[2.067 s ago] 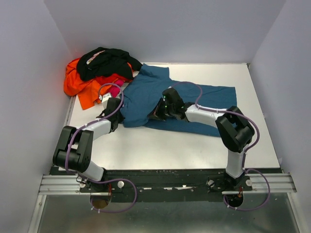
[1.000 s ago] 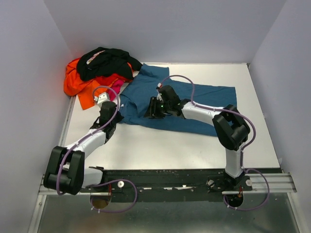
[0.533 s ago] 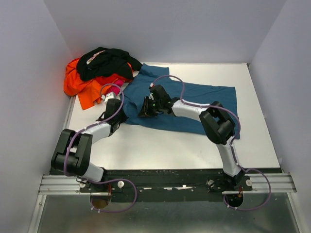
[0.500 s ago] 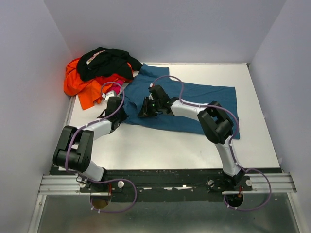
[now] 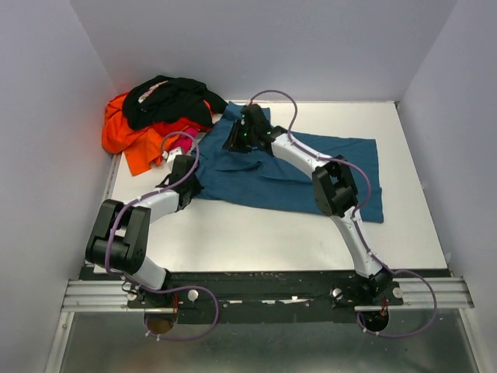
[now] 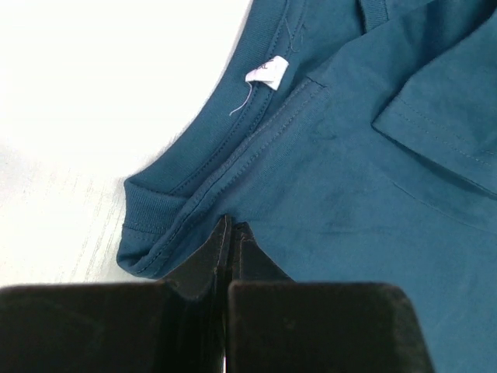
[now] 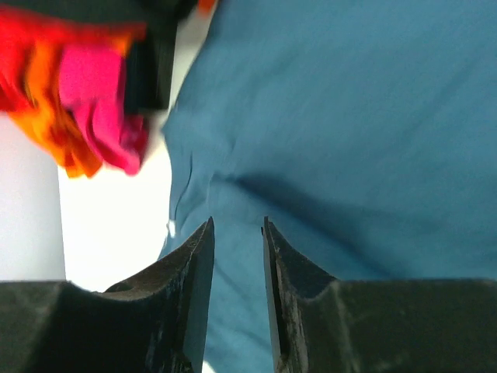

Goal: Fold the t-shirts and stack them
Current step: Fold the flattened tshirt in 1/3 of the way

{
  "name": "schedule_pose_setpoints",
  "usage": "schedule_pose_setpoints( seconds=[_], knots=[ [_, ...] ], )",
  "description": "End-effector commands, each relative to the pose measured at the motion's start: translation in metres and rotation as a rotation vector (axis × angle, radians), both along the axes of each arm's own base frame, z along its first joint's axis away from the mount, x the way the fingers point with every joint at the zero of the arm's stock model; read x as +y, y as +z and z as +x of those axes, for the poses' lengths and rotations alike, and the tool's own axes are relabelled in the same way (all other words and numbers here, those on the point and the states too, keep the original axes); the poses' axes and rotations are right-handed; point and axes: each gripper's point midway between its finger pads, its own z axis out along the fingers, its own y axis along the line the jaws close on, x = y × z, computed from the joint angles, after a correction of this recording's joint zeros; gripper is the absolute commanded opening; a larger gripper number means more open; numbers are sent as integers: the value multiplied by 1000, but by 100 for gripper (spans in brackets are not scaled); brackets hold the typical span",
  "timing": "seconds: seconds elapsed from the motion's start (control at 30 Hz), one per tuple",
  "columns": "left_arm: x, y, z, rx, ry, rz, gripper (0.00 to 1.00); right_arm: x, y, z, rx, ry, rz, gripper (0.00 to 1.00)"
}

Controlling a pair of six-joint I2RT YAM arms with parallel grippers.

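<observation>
A teal-blue t-shirt [image 5: 311, 171] lies spread across the middle of the table. My left gripper [image 5: 192, 183] sits at the shirt's left edge. In the left wrist view the left gripper [image 6: 231, 227] is shut, its tips pinching the teal cloth [image 6: 365, 179] just beside the ribbed collar [image 6: 167, 206]. My right gripper [image 5: 233, 143] hovers over the shirt's far left sleeve. The right wrist view shows the right gripper [image 7: 238, 224] open above teal cloth [image 7: 349, 116], with nothing between its fingers. The black t-shirt [image 5: 171, 97], orange t-shirt [image 5: 124, 140] and magenta t-shirt [image 5: 186, 134] lie heaped at the back left.
A small white label [image 6: 264, 72] hangs at the collar. The heap of shirts presses against the left wall [image 5: 46, 116]. Bare white table [image 5: 256, 233] lies in front of the teal shirt, and more [image 5: 349, 116] behind it on the right.
My right gripper has swung from the shirt's middle to its far left sleeve. The left gripper has closed at the shirt's left edge and stayed there.
</observation>
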Motion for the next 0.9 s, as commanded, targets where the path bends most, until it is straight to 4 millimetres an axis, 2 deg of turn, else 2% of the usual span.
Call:
schedule_pose_setpoints(
  seconds=[0.0,0.07,0.1,0.17,0.23,0.4,0.5,0.57,0.67,0.77,0.87],
  knots=[
    [6,2,1,5,21,34,0,-41,21,39,-53,-58,-56,41],
    [7,8,3,-15,22,36,0,-43,37,37,-101,-23,-64,44],
    [7,11,3,-28,19,33,0,-43,36,29,-100,13,-61,45],
    [6,18,3,-59,10,27,0,-43,48,12,-114,68,-45,45],
    [3,32,4,-116,-6,9,0,-46,39,-9,-99,109,-64,45],
    [-15,65,3,-267,-82,-21,2,-30,14,-68,-49,213,-45,43],
    [-29,74,2,-318,-129,-30,2,-19,-1,-90,-9,239,-16,41],
    [-37,68,2,-304,-153,-30,2,-13,-11,-97,21,237,6,40],
    [-42,48,6,-231,-153,-25,2,-8,-25,-97,50,218,7,37],
    [-44,28,13,-139,-143,-9,1,-10,-34,-85,48,160,-20,34],
    [-37,6,16,-33,-107,27,0,-13,-40,-70,47,94,-60,27]
  ],
)
